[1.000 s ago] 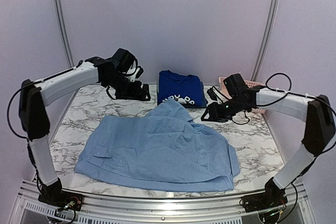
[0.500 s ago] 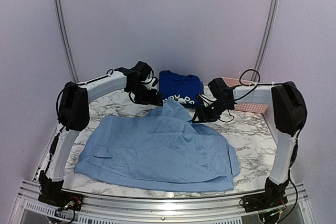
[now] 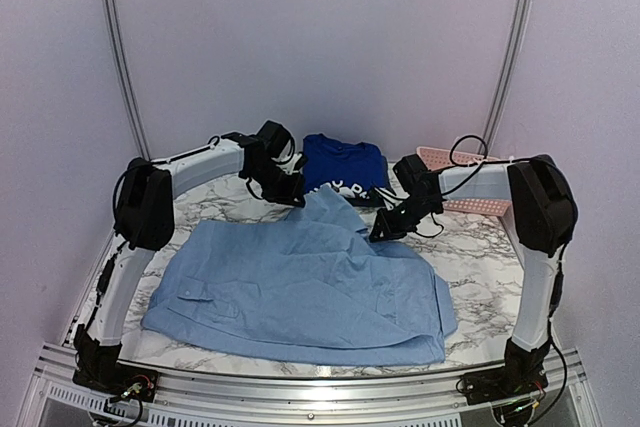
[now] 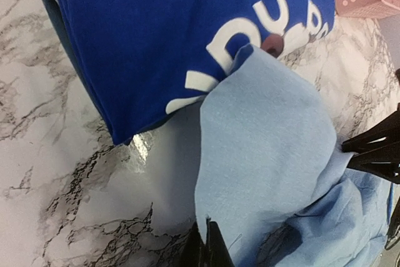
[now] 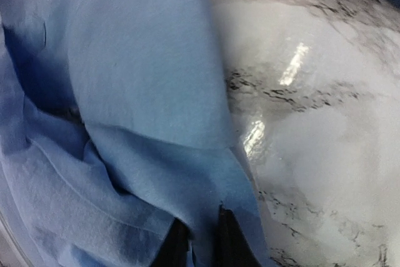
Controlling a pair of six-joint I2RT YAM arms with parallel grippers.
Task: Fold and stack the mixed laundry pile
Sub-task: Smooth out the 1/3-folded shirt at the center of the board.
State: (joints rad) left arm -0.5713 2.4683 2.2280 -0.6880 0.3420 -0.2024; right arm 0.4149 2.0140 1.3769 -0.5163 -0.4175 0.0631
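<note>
The left jaws are pinched shut on the far-left edge of the light-blue collared shirt [image 4: 262, 148], their tips all but meeting in the left wrist view. The right jaws are clamped on a fold at the shirt's far-right side, with cloth running between the two fingers [image 5: 226, 236]. The shirt lies spread across the middle of the bench [image 3: 480, 247]. Its far flap peaks up and overlaps the lettering of the folded royal-blue T-shirt [image 3: 343, 169], which sits at the far side with the pink basket [image 3: 462, 162] to its right.

This reads as the left gripper lifting the shirt's far flap to rearrange it. To do it well, the left grip should lift the flap while the right stays low and lets go. The flap should lift clear of the T-shirt, so the folded piece is not dragged.

How many layers each grip holds cannot be told. The collar is hard to pick out, and a darker strip under the T-shirt's left edge cannot be identified.
</note>
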